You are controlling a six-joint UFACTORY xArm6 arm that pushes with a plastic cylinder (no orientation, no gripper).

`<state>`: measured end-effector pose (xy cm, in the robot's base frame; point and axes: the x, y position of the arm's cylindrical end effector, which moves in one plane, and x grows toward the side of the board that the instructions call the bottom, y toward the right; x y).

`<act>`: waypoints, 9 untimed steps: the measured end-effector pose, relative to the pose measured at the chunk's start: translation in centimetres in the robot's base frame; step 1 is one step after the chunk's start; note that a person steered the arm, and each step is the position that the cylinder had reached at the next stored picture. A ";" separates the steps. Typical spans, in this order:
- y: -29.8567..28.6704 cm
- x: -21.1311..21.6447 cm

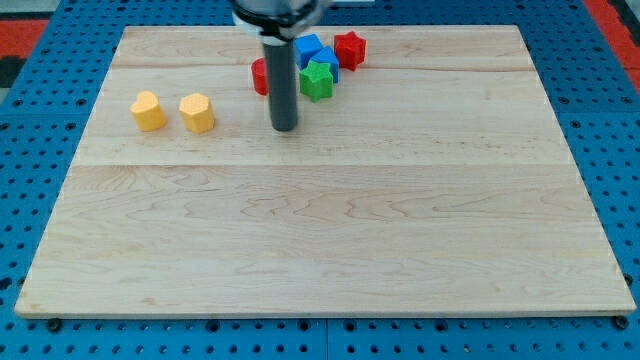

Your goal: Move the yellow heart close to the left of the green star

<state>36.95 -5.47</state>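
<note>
The yellow heart point(148, 110) lies near the board's left side, in the upper part of the view. A second yellow block point(197, 113), roughly hexagonal, sits just to its right. The green star point(318, 80) lies at the top centre, touching the blue blocks. My tip point(285, 128) rests on the board just below and left of the green star, well to the right of both yellow blocks. The rod hides part of a red block point(259, 76) to the left of the green star.
Two blue blocks point(315, 52) sit just above the green star, and a red star point(350, 48) lies to their right. The wooden board point(320, 230) is surrounded by a blue pegboard point(40, 90).
</note>
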 end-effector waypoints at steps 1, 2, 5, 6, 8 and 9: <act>1.7 -4.1; 4.3 -3.4; -10.7 1.5; -6.3 -1.8; -7.9 -0.7; -13.7 5.1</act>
<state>42.03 -19.17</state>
